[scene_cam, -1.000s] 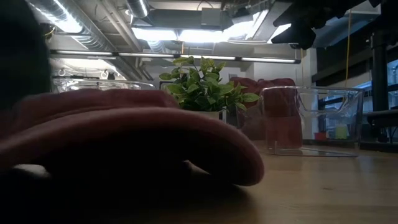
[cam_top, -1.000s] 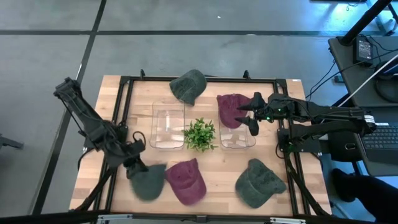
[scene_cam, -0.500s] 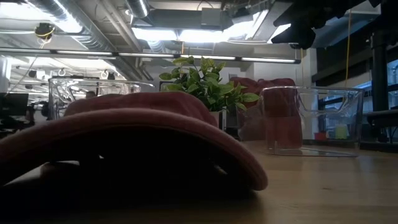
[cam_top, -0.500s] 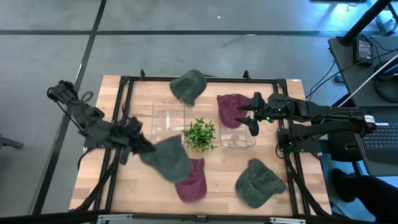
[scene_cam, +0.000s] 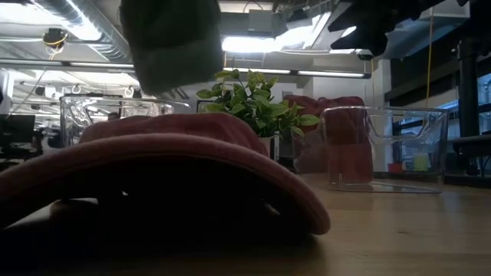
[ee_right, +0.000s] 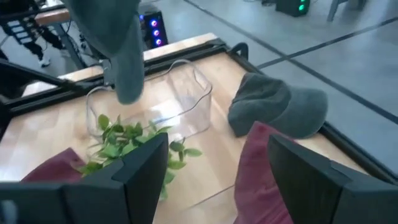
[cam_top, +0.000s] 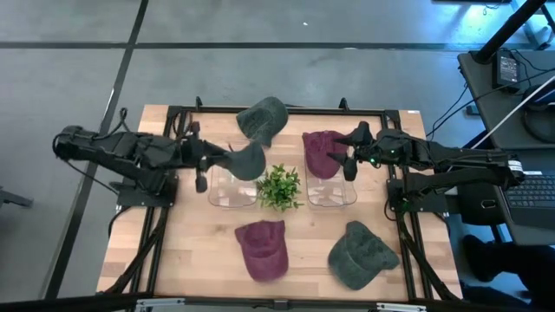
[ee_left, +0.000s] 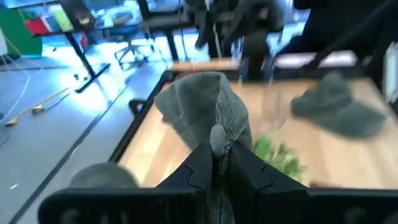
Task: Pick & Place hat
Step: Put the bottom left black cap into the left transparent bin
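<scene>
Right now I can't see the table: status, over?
Left gripper shut on green hat, above left clear bin. Right gripper open over right bin. Plant beside drop point.

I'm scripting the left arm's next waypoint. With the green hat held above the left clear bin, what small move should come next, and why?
Probably lower the green hat a little, then release. The left gripper has its jaws shut on the hat, which hangs over the left clear bin, beside the plant and not yet inside.
</scene>
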### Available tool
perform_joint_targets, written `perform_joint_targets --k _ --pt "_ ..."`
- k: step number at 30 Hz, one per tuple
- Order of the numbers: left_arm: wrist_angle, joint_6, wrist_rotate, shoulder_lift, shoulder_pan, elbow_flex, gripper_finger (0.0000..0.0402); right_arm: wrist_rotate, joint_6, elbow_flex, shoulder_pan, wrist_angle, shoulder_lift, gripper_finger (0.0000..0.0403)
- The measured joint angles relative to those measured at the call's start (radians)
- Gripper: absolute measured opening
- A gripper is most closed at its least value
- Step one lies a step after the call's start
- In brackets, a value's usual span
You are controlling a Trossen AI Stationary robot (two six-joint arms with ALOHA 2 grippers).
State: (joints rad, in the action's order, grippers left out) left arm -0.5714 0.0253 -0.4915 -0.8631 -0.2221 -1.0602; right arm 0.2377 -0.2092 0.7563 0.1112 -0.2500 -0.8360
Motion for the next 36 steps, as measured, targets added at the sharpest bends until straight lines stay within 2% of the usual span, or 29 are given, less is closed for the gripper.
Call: perform_joint_targets --k 7,11,20,24,28,36 --pt "-0.140 -0.047 0.078 -0.046 0.157 0.007 0.0024 0.006 0.000 0.000 0.000 -0.001 0.000 0.0271" --pt "-0.162 -0.048 0.127 -0.064 0.225 0.007 0.0024 0.006 0.000 0.000 0.000 -0.001 0.000 0.0271" --pt "-0.286 -0.092 0.153 -0.108 0.346 0.004 0.0024 0.008 0.004 0.000 0.000 -0.002 0.000 0.0271" --pt "-0.324 -0.098 0.181 -0.102 0.401 -0.050 0.0024 0.036 0.007 0.000 0.003 -0.003 0.000 0.0271" --pt "-0.358 -0.107 0.227 -0.104 0.438 -0.061 0.0024 0.043 0.004 0.000 0.014 -0.002 -0.001 0.0271" --pt "-0.353 -0.093 0.232 -0.170 0.463 -0.058 0.0024 0.042 0.008 0.000 0.044 -0.004 -0.011 0.0271"
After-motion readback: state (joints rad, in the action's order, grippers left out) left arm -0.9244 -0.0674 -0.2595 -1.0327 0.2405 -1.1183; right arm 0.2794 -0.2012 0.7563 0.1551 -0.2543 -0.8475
